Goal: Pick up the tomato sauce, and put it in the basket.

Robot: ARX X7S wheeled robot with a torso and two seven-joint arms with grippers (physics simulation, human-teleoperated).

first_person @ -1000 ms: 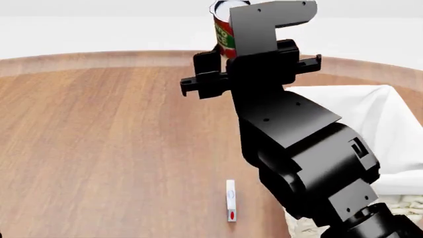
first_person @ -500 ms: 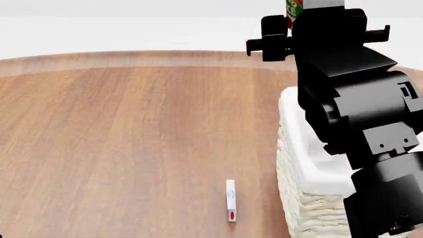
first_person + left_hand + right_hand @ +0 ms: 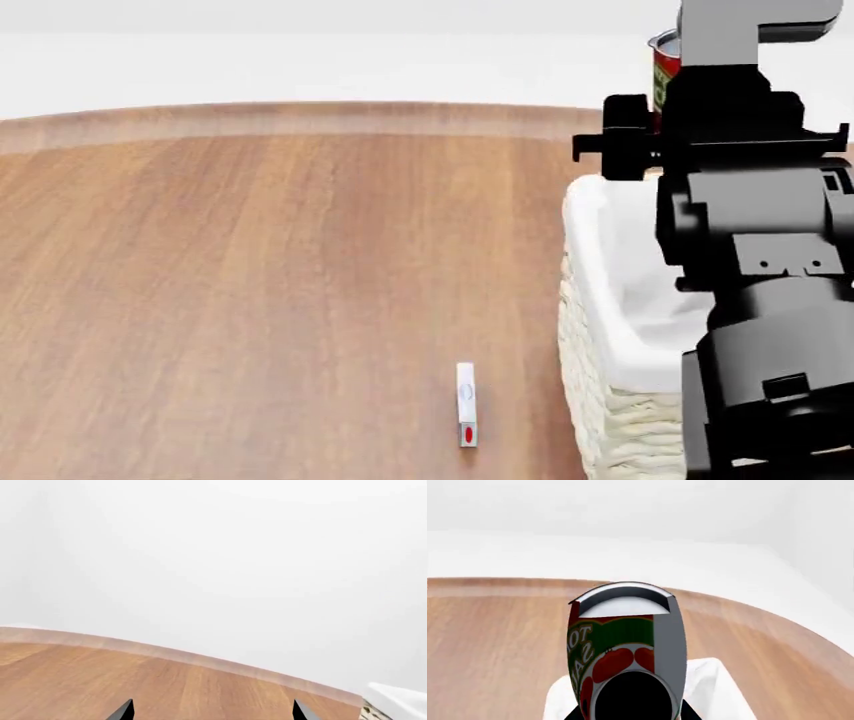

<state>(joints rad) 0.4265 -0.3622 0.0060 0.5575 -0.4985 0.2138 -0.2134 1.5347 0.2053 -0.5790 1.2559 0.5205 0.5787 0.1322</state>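
Note:
The tomato sauce (image 3: 620, 645), a tin with a red and green label and pictured tomatoes, is held upright in my right gripper (image 3: 630, 712), which is shut on it. From the head view only a sliver of the tomato sauce (image 3: 663, 60) shows behind my black right arm, high over the basket (image 3: 587, 250). The basket is cream wicker with a white liner and stands at the table's right side; its liner (image 3: 714, 690) lies below the can. My left gripper (image 3: 212, 715) is open over bare wood, with just its two fingertips in sight and nothing between them.
A small white stick with a red mark (image 3: 466, 403) lies on the wooden table (image 3: 267, 250) left of the basket. The table's curved far edge (image 3: 267, 118) meets a plain white background. My right arm hides most of the basket.
My right arm has swung to the right with the can, from over the table's middle to over the basket. The white stick has not moved.

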